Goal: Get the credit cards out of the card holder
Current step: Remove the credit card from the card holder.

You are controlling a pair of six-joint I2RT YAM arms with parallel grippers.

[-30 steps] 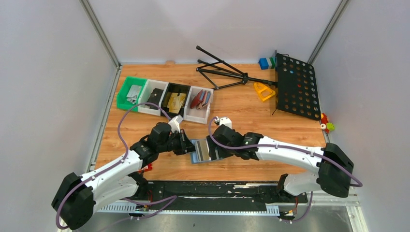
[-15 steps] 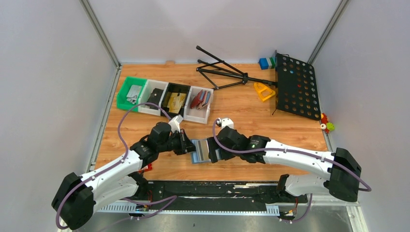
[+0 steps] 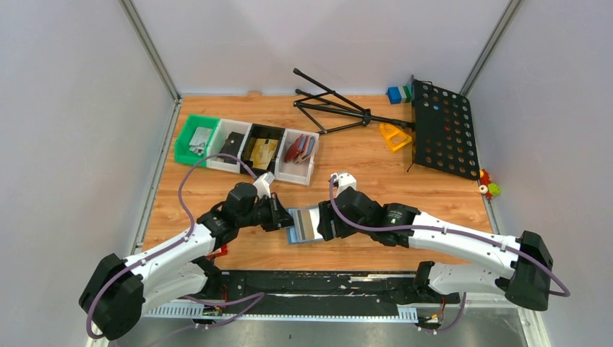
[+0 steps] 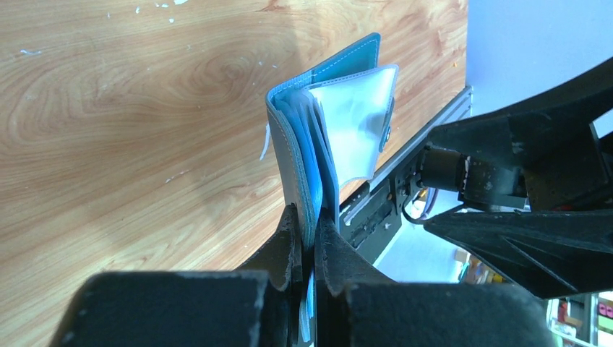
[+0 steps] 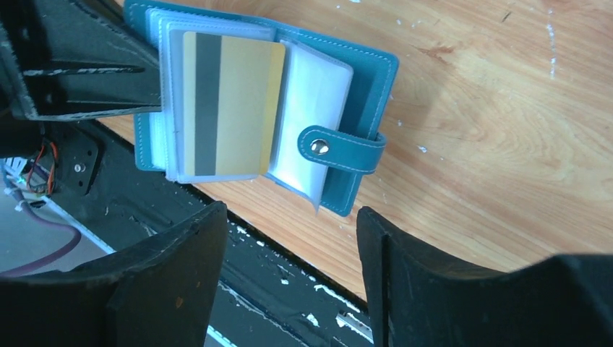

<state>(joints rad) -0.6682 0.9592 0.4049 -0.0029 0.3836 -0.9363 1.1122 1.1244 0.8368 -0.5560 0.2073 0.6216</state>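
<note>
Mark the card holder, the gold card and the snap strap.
card holder (image 5: 372, 79), right wrist view, bare blue cover near its right edge.
gold card (image 5: 246, 108), right wrist view, gold face right of the grey stripe.
snap strap (image 5: 350, 150), right wrist view, strap right of the metal stud.

The arms (image 3: 168, 259) are white, black-jointed, with purple cables (image 3: 179, 196).

The top camera looks steeply down from above and behind the arm bases and takes in the whole table (image 3: 361, 155) from afar. The left wrist camera sights closely along the left gripper (image 4: 309, 217) at the card holder (image 4: 283, 144), seen edge-on. The right wrist camera looks past the right gripper (image 5: 289, 213) onto the holder's open inside. All three views share the holder.
</note>
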